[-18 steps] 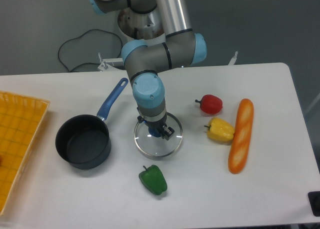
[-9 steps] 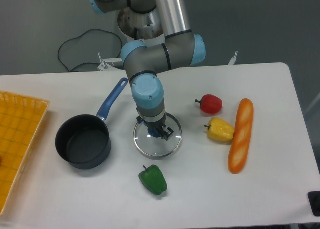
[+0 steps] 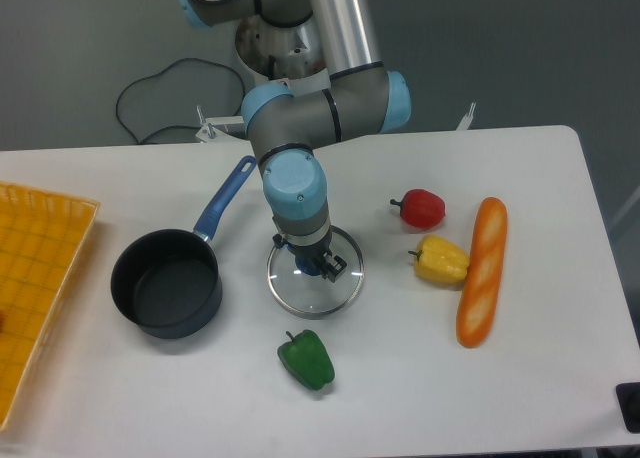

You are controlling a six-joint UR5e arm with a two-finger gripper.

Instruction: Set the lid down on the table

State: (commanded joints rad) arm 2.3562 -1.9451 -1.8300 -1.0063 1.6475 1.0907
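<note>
Since a second ago: wrist and gripper (image 3: 316, 265) have stayed practically still; so has the lid (image 3: 315, 274). Nothing else on the table has changed place.

Lid: round glass disc, thin silver rim, lying on the white table (image 3: 520, 398) near its middle, just right of the pot. Whether the rim rests fully on the surface or is a hair above it cannot be told from this angle. The blue centre knob shows only as a sliver under the gripper.

Gripper: pointing straight down over the lid's centre, fingers closed around the blue knob, pinching it. The grey arm with blue joint caps comes down from the top of the view and hides the far rim of the lid.

Pot (image 3: 166, 283): dark, open, nothing visible inside, left of the lid and apart from it. Its blue handle points up and right, toward the arm.

Green pepper (image 3: 307, 359): in front of the lid, near but apart from the rim.

Right of the lid: red pepper (image 3: 420, 208) farther back, yellow pepper (image 3: 440, 260) in front of it, and a long orange baguette (image 3: 482, 271) lying lengthwise just beside the yellow pepper, touching or nearly so.

Yellow-orange gridded tray (image 3: 40, 278): at the left edge of the table, partly out of view.

Black cable (image 3: 150, 103): looped on the grey floor behind the table.
</note>
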